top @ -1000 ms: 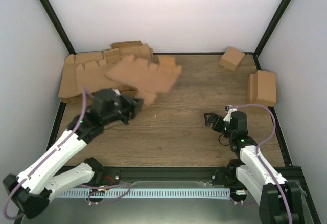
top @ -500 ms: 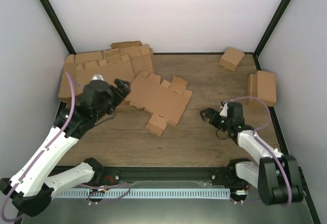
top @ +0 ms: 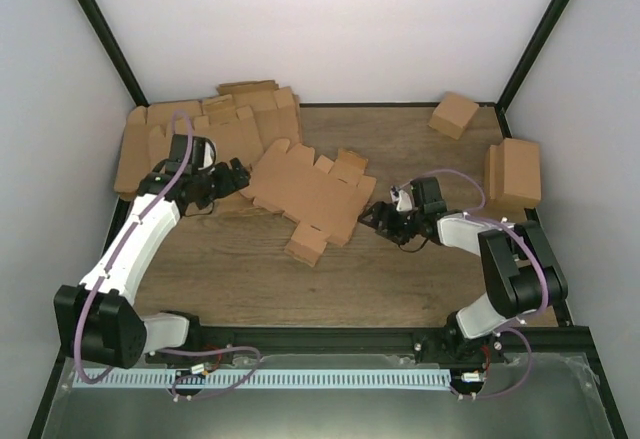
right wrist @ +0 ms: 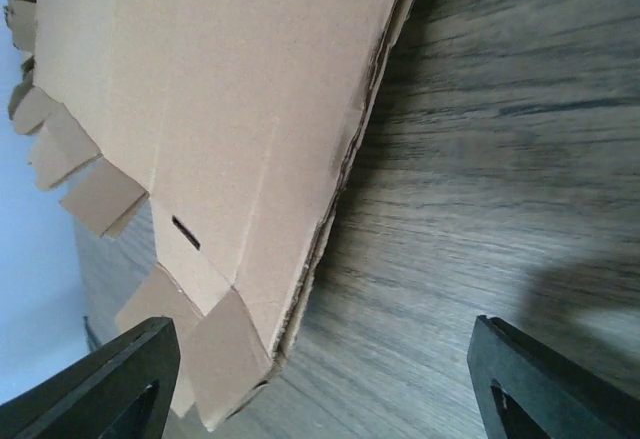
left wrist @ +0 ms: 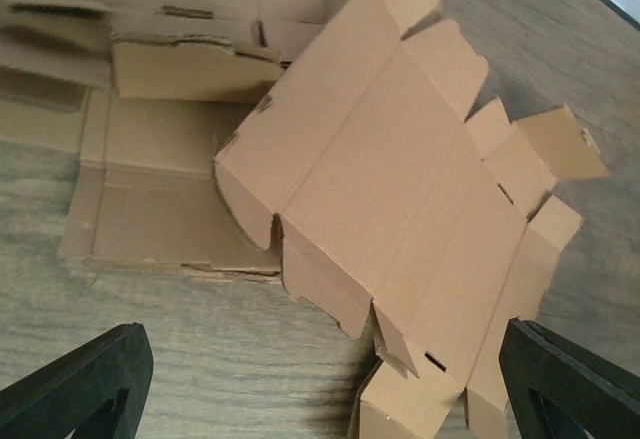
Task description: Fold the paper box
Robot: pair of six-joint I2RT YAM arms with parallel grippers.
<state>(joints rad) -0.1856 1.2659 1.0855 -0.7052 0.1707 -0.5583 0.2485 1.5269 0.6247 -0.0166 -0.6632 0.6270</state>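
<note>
The paper box (top: 308,193) is a flat brown die-cut sheet with tabbed flaps, lying on the wooden table left of centre. My left gripper (top: 238,175) is open at the sheet's left edge, touching nothing. In the left wrist view the sheet (left wrist: 400,189) spreads ahead of the gripper (left wrist: 325,389), whose black fingertips (left wrist: 80,389) stand wide apart. My right gripper (top: 373,215) is open, low over the table at the sheet's right edge. In the right wrist view the sheet's corner (right wrist: 220,89) reaches between the wide jaws of the gripper (right wrist: 330,379), near the left finger.
A pile of flat brown blanks (top: 190,134) lies at the back left, partly under the sheet's left edge. A small cube-like box (top: 454,114) sits at the back right, and a larger folded box (top: 515,171) stands against the right wall. Black frame posts run up both sides.
The left gripper opened and let the sheet go; it dropped flat on the table. The left arm drew back left. The right arm reached left to the sheet's right edge.
</note>
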